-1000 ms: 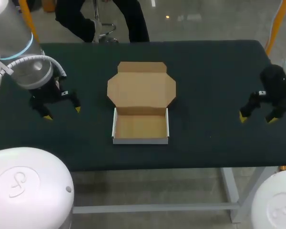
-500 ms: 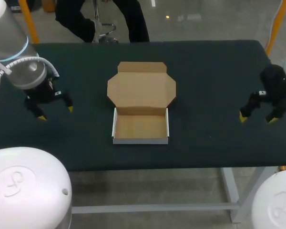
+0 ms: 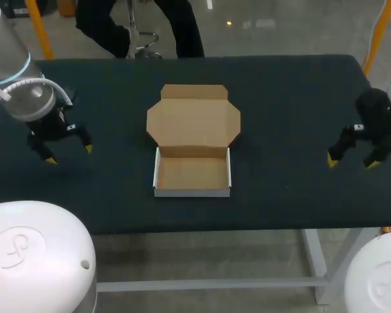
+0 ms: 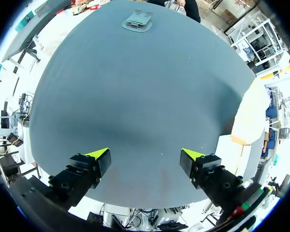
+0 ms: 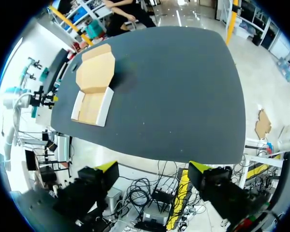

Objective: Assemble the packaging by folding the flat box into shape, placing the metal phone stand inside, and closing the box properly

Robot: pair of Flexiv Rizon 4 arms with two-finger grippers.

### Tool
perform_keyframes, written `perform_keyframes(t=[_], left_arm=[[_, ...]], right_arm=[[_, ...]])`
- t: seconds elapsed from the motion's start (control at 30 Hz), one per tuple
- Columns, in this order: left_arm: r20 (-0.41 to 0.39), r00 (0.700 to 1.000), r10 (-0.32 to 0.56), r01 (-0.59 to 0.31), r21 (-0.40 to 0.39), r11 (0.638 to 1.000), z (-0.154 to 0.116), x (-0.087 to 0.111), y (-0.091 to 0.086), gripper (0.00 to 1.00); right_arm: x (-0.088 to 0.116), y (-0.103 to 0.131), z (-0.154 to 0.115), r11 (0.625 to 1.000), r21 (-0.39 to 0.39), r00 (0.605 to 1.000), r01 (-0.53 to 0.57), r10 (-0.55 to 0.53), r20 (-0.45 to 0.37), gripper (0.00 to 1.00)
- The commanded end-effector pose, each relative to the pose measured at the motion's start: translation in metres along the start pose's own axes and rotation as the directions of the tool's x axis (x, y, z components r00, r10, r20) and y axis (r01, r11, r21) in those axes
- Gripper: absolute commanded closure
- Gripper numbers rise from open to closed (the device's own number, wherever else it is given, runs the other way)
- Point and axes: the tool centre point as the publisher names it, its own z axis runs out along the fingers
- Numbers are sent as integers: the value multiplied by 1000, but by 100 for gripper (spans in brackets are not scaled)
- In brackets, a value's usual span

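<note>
The box [image 3: 193, 147] was set centrally on the table [image 3: 293, 98], tray formed and lid laid flat open, presumably for loading. The left end effector [image 3: 68, 154] and right end effector [image 3: 350, 162] were held wide open, empty, well clear of it. The metal phone stand [image 4: 137, 21] was shown in the left wrist view, far ahead of the fingers.
</note>
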Motion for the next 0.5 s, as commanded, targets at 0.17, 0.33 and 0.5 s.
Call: perform_keyframes(t=[0.17,0.33,0.5], left_arm=[[14,1000,2,-1,-33,999,18,-9,-21,0],[14,1000,2,-1,-33,999,18,-9,-21,0],[14,1000,2,-1,-33,999,18,-9,-21,0]], right_arm=[[1,0,-2,1000,5,1000,0,0,1,0],[1,0,-2,1000,5,1000,0,0,1,0],[1,0,-2,1000,5,1000,0,0,1,0]])
